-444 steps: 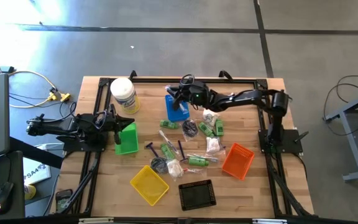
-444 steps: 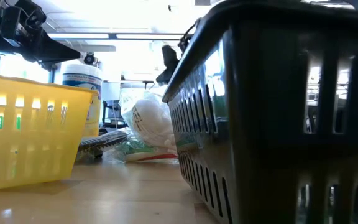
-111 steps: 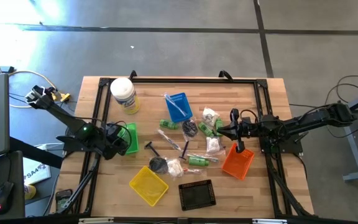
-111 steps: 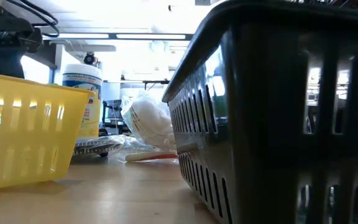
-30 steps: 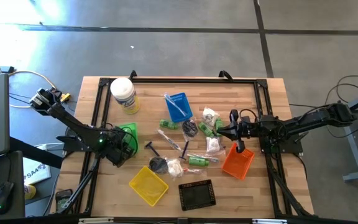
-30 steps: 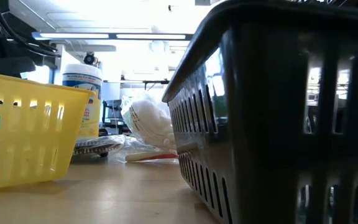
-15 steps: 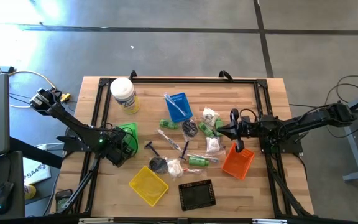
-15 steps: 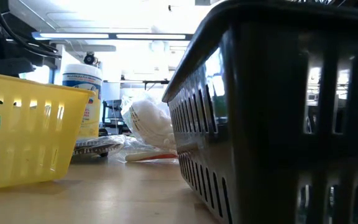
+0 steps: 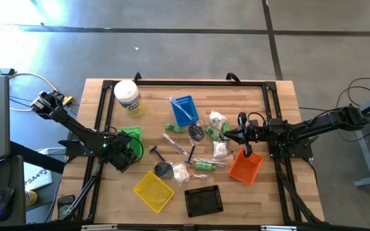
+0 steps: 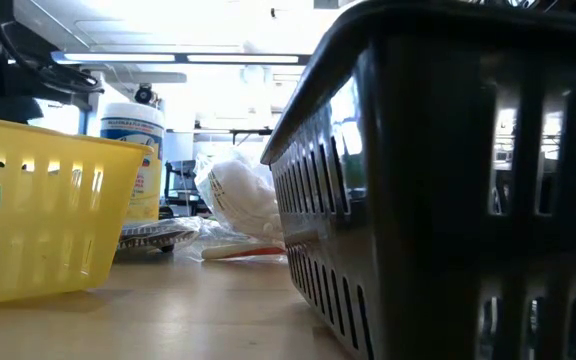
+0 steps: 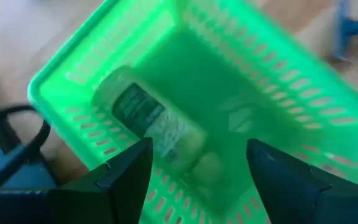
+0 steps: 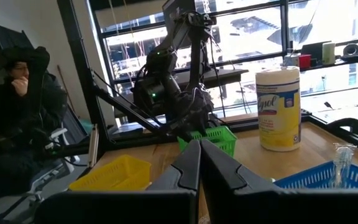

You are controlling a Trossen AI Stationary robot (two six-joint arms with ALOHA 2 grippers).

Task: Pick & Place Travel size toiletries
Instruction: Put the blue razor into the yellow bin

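Observation:
My left gripper [image 11: 194,186] hangs open over the green tray [image 11: 272,124], pointing steeply down at the table's left side [image 9: 128,149]. A small green bottle [image 11: 154,127] lies on its side on the tray's floor, between and below the fingers and touching neither. The other travel size toiletries lie loose at mid-table: green bottles [image 9: 175,128] [image 9: 204,165], white sachets [image 9: 220,149], a black razor piece [image 9: 154,153], and a wrapped toothbrush [image 9: 180,108] in the blue tray. My right gripper [image 9: 239,131] waits shut and level above the green bottles at mid-table.
A yellow tray [image 9: 153,190] and a black tray [image 9: 203,201] stand near the front edge, the black one filling the low view [image 10: 448,180]. The white tub [image 9: 127,96] stands at the back left. A person [image 12: 17,93] sits beyond the table.

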